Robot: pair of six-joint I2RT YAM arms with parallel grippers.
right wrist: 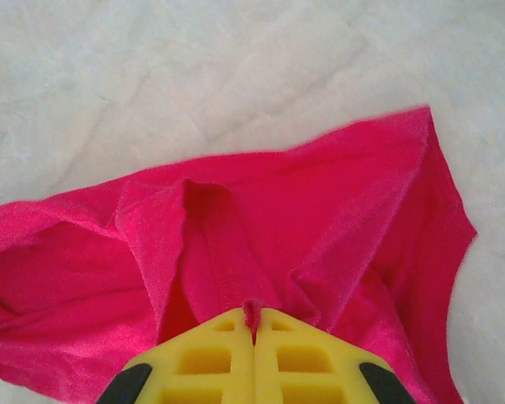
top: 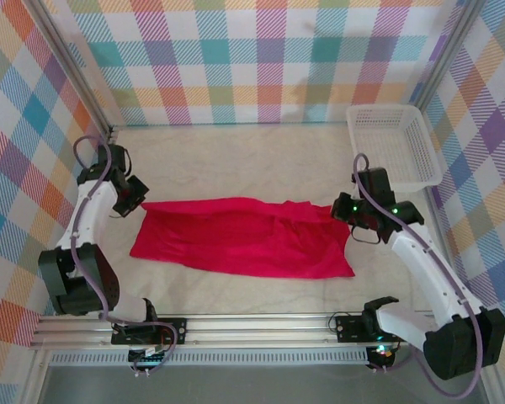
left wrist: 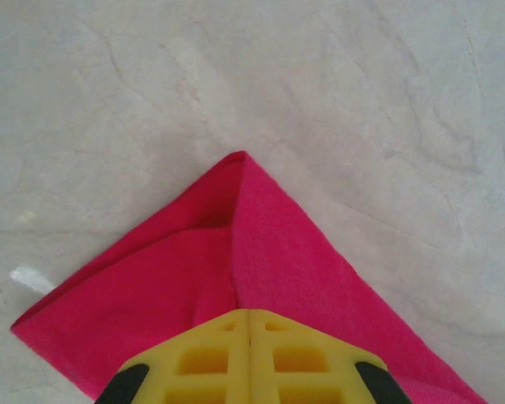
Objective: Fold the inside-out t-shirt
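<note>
The inside-out t-shirt (top: 244, 240) is a bright red cloth held up by its far edge as a long band across the middle of the table. My left gripper (top: 137, 200) sits at the band's far left corner and my right gripper (top: 347, 212) at its far right end. In the left wrist view the yellow fingers (left wrist: 202, 358) are pressed together, and a pointed corner of the t-shirt (left wrist: 278, 244) runs out from under their tips. In the right wrist view a small pinch of red t-shirt (right wrist: 303, 202) sticks up between the closed fingertips (right wrist: 311, 353), with folds fanning out ahead.
A white mesh basket (top: 396, 143) stands at the back right, just behind the right arm. Plaid walls enclose the off-white table surface (top: 236, 160) on three sides. An aluminium rail (top: 261, 324) with both arm bases runs along the near edge.
</note>
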